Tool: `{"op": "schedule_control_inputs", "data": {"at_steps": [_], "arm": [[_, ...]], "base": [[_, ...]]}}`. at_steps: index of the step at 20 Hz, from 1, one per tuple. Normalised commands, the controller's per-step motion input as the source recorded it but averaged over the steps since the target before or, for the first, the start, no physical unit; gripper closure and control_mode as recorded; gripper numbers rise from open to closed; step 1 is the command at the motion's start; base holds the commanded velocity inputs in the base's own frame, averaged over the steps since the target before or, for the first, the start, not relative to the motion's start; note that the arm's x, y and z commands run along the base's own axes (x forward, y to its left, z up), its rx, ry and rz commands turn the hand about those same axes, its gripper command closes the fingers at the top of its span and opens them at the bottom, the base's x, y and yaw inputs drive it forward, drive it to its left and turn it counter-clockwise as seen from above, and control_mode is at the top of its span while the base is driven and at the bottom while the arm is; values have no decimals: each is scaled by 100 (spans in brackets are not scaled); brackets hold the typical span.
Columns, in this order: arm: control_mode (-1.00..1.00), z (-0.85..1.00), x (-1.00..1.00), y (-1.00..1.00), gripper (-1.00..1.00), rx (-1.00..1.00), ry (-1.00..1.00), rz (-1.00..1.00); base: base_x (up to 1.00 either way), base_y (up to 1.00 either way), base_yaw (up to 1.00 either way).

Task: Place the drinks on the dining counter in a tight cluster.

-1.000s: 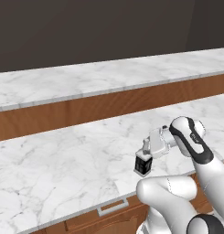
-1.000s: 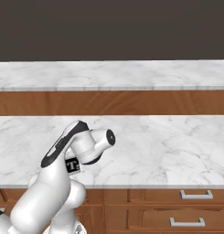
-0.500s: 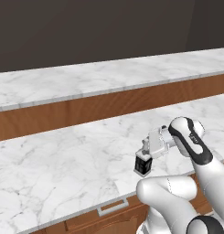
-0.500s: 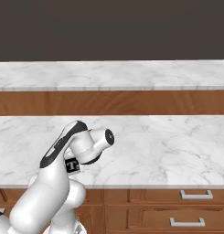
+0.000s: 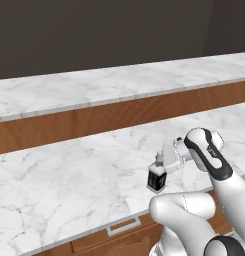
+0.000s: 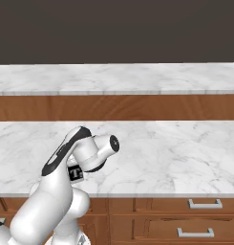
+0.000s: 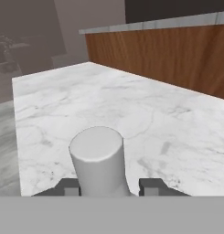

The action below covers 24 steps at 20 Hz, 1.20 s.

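The gripper sits low over the near counter, reaching left from the arm, with the small dark bottle standing upright right under its fingers. In the hand view the bottle's pale cap rises between the two dark fingertips, one on either side and close against it — the jaws look drawn in on the bottle's neck, though whether they truly press it cannot be told for sure. The bottle's base still appears to rest on the marble near the front edge, above the drawer handle.

The step in hand reads as the pick-up of this one drink. The dining counter — the farther, higher marble slab over the plain brown panel — lies well apart beyond it.

The next move likely calls for a straight lift, enough to clear the raised far edge, then a carry forward over the panel and a gentle set-down on the slab. The grip is high on a narrow cap, so the bottle could swing or slip; a slow rise would suit. From the right base view the bottle is mostly hidden behind the arm.
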Motion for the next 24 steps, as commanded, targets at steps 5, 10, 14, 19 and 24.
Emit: {"op": "schedule_control_inputs", "data": {"at_steps": [5, 10, 14, 19, 24], "arm": [[-100, 0, 0, 0, 100, 0, 0, 0], [-100, 31, -8, 0, 100, 0, 0, -7], [-100, 88, -28, -1, 100, 1, -4, -6], [-100, 84, -34, -5, 100, 2, 0, -2], [-100, 53, -56, 0, 100, 0, -4, 0]], "base": [[0, 0, 0], [0, 0, 0], [0, 0, 0], [0, 0, 0], [0, 0, 0]]}}
